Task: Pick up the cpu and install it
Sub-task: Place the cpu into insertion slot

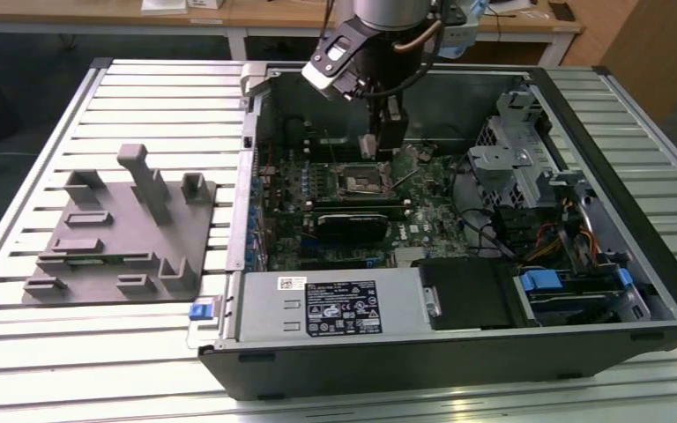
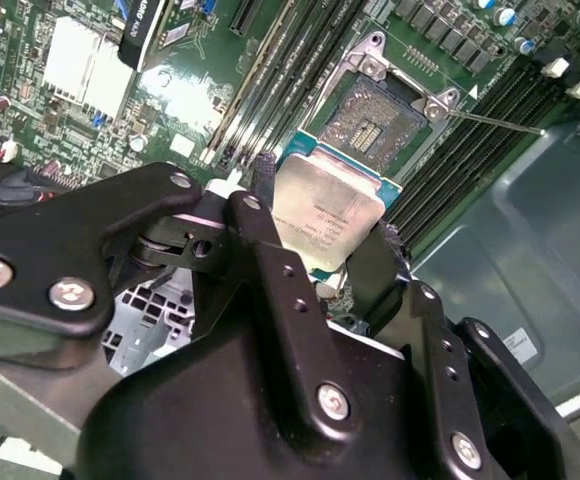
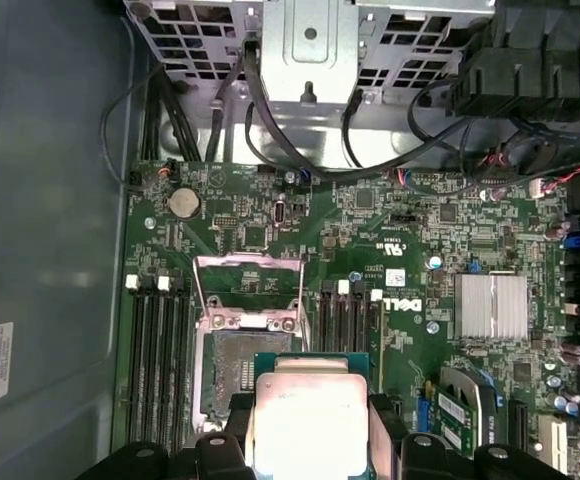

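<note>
Exterior view: found end effector (image 1: 383,141) inside case (image 1: 433,361), just above socket (image 1: 360,181), at its 12 o'clock. Second wrist view: noted fingers (image 2: 265,250) clamped on cpu (image 2: 325,215), near open socket (image 2: 370,120). First wrist view: noted cpu (image 3: 305,420) held partly overlapping socket (image 3: 235,365).

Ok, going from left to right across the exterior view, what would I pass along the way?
Grey fixture plate → computer case's left wall → silver socket frame on the motherboard → metal drive cage → case's right wall.
</note>
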### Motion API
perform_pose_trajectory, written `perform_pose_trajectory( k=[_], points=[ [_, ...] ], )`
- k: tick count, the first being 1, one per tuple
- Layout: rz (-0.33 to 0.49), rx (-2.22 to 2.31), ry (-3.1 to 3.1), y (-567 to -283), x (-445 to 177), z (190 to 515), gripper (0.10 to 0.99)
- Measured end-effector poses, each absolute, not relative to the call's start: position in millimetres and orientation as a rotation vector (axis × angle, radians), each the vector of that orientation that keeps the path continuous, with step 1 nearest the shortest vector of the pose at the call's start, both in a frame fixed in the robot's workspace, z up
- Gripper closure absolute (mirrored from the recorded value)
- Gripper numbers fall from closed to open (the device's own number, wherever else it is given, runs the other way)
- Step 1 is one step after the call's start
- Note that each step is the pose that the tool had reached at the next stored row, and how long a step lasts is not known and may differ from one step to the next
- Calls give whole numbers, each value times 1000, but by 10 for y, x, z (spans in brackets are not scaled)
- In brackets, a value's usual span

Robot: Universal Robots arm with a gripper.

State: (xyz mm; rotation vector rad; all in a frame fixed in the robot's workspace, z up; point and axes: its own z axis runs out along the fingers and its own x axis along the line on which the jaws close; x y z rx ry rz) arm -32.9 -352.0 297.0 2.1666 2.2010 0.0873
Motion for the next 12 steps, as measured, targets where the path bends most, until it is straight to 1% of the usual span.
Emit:
perform_pose_trajectory(
  k=[12],
  points=[
    [86,2158,2208,-3476,-335,2781,549]
  ],
)
